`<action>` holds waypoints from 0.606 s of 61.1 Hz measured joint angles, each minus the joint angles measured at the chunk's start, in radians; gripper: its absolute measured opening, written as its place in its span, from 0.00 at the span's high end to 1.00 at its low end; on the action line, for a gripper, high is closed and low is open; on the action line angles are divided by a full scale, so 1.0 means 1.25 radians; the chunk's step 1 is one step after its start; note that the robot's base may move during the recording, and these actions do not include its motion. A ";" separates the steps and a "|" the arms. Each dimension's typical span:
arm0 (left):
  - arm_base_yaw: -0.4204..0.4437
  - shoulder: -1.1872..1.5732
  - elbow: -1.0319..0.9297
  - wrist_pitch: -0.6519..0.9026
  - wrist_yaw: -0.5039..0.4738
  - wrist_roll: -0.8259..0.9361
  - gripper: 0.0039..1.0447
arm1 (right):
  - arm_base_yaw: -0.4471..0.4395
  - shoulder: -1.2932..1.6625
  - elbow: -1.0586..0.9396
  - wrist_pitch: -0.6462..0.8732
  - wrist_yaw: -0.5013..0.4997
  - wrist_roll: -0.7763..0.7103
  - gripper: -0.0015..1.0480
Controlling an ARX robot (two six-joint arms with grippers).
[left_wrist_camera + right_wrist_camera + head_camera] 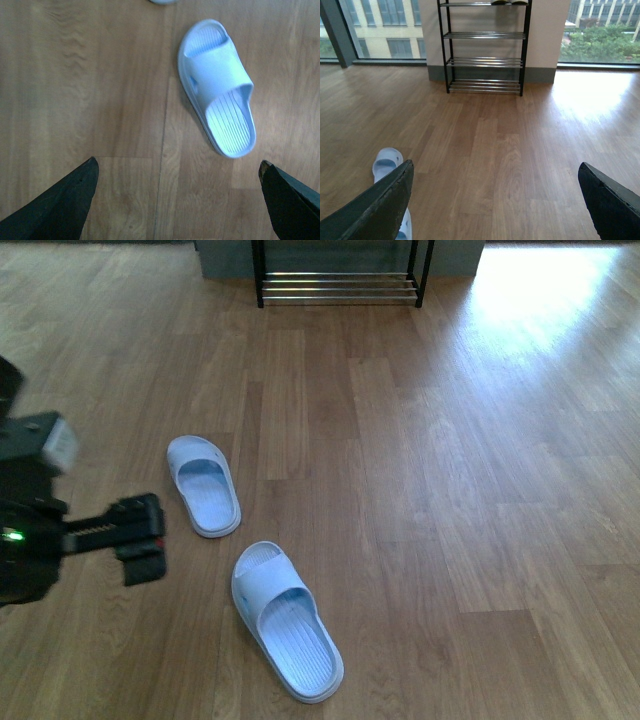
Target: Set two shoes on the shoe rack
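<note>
Wood floor [480,490]: slides [285,625], rack [338,282]

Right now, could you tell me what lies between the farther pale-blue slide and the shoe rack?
Only bare wooden floor lies between the farther slide and the shoe rack; the front view shows it, and the right wrist view agrees.

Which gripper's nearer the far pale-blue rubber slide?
Left. The left gripper sits just beside the far pale-blue rubber slide; the right gripper is outside the front view, the slide well off to its side.

The far slide [204,485] and near slide [286,620], pale blue, lie sole-down, well apart from the chrome-rodded rack [340,287].
</note>
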 joint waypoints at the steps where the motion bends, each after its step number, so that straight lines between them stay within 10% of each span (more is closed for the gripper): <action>1: -0.005 0.025 0.016 0.000 0.002 0.012 0.09 | 0.000 0.000 0.000 0.000 0.000 0.000 0.09; 37: -0.043 0.544 0.462 -0.092 0.038 0.068 0.09 | 0.000 0.000 0.000 0.000 0.000 0.000 0.09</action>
